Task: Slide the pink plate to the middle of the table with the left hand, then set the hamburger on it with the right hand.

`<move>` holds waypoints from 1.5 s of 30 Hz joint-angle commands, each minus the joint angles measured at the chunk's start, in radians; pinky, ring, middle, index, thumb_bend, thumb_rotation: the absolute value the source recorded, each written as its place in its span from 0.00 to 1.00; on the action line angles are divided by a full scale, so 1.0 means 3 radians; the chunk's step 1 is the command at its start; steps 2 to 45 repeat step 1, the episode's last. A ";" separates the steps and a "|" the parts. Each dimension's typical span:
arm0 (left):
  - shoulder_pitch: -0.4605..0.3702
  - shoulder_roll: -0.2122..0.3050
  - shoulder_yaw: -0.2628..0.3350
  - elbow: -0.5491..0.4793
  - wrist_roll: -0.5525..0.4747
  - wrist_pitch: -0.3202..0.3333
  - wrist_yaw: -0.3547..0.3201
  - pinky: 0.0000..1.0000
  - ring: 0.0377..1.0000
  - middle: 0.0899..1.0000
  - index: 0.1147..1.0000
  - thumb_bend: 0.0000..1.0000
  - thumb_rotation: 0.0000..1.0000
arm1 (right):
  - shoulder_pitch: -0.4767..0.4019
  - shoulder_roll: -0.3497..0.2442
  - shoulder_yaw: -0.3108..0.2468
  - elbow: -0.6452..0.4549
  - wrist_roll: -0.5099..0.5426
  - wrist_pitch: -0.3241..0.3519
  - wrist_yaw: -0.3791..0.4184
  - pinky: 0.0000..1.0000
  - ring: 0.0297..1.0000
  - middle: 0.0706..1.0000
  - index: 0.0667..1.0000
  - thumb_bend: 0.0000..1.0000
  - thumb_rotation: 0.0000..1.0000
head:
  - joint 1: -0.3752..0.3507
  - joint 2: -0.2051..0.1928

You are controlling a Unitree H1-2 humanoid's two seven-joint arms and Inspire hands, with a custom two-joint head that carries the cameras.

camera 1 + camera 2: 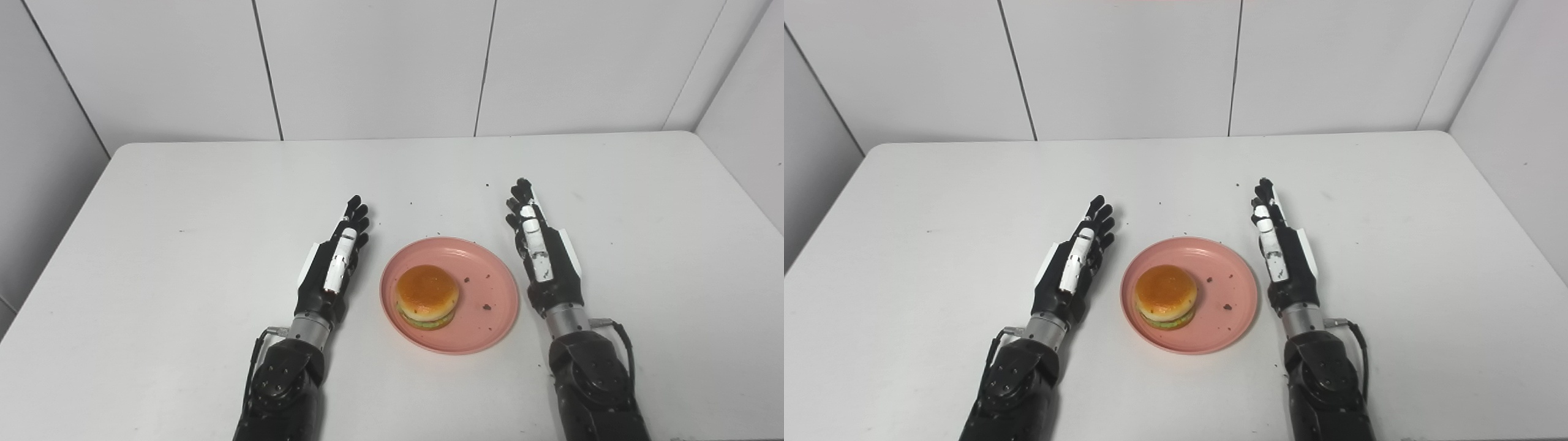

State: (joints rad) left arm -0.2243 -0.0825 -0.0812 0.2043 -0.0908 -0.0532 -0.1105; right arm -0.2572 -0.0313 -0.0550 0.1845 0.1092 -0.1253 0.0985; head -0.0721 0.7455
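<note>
A pink plate [484,269] lies near the middle of the white table [184,245], toward the front. A hamburger [427,296] with an orange bun and green filling sits on the plate's left half. My left hand [335,264] rests just left of the plate, fingers stretched forward, open and empty. My right hand [540,251] rests just right of the plate, fingers stretched forward, open and empty. Neither hand touches the plate. The plate [1234,278] and the hamburger [1165,296] show the same way in the right eye view.
A few dark crumbs [487,305] lie on the plate and on the table behind it. White wall panels [380,67] stand behind the table's far edge, and walls close in on both sides.
</note>
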 commanded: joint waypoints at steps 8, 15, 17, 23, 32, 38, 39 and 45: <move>-0.0020 0.0000 0.0012 -0.0009 0.0032 -0.0082 0.0021 1.00 1.00 1.00 1.00 0.30 1.00 | -0.0064 0.0008 -0.0033 -0.0045 0.0072 -0.0129 -0.0002 1.00 1.00 1.00 1.00 0.65 0.95 | 0.0031 0.0006; -0.0020 0.0000 0.0012 -0.0009 0.0032 -0.0082 0.0021 1.00 1.00 1.00 1.00 0.30 1.00 | -0.0064 0.0008 -0.0033 -0.0045 0.0072 -0.0129 -0.0002 1.00 1.00 1.00 1.00 0.65 0.95 | 0.0031 0.0006; -0.0020 0.0000 0.0012 -0.0009 0.0032 -0.0082 0.0021 1.00 1.00 1.00 1.00 0.30 1.00 | -0.0064 0.0008 -0.0033 -0.0045 0.0072 -0.0129 -0.0002 1.00 1.00 1.00 1.00 0.65 0.95 | 0.0031 0.0006; -0.0020 0.0000 0.0012 -0.0009 0.0032 -0.0082 0.0021 1.00 1.00 1.00 1.00 0.30 1.00 | -0.0064 0.0008 -0.0033 -0.0045 0.0072 -0.0129 -0.0002 1.00 1.00 1.00 1.00 0.65 0.95 | 0.0031 0.0006; -0.0020 0.0000 0.0012 -0.0009 0.0032 -0.0082 0.0021 1.00 1.00 1.00 1.00 0.30 1.00 | -0.0064 0.0008 -0.0033 -0.0045 0.0072 -0.0129 -0.0002 1.00 1.00 1.00 1.00 0.65 0.95 | 0.0031 0.0006; -0.0020 0.0000 0.0012 -0.0009 0.0032 -0.0082 0.0021 1.00 1.00 1.00 1.00 0.30 1.00 | -0.0064 0.0008 -0.0033 -0.0045 0.0072 -0.0129 -0.0002 1.00 1.00 1.00 1.00 0.65 0.95 | 0.0031 0.0006; -0.0020 0.0000 0.0012 -0.0009 0.0032 -0.0082 0.0021 1.00 1.00 1.00 1.00 0.30 1.00 | -0.0064 0.0008 -0.0033 -0.0045 0.0072 -0.0129 -0.0002 1.00 1.00 1.00 1.00 0.65 0.95 | 0.0031 0.0006; -0.0020 0.0000 0.0012 -0.0009 0.0032 -0.0082 0.0021 1.00 1.00 1.00 1.00 0.30 1.00 | -0.0064 0.0008 -0.0033 -0.0045 0.0072 -0.0129 -0.0002 1.00 1.00 1.00 1.00 0.65 0.95 | 0.0031 0.0006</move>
